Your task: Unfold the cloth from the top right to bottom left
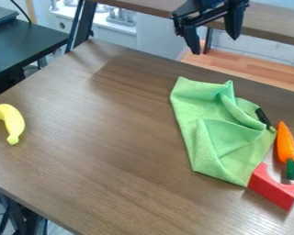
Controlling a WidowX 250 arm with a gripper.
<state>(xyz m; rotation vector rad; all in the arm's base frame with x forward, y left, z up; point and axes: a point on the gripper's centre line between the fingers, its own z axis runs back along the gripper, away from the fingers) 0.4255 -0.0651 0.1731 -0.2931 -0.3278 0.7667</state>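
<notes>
- The gripper (pixel 215 45), at one o'clock in the camera view, was black.
- Its two fingers (pixel 190 36) were chunky and angular, each narrowing towards its tip.
- A slim black crosspiece (pixel 206 17) ran between them.
- A small corner jutted out at its nine o'clock side.

This looks like a robotics lab: a robot's black two-fingered tool (pixel 214 45) hangs over a wood-look counter (pixel 112 137), where a banana (pixel 13 121), a carrot (pixel 286 144) and a red block (pixel 275 189) sit like test props (toys, by their plain, smooth look). A black desk (pixel 33 41) stands beside it, with a dark device (pixel 0 15) and a loose cable (pixel 20 9), more workroom than home.
</notes>
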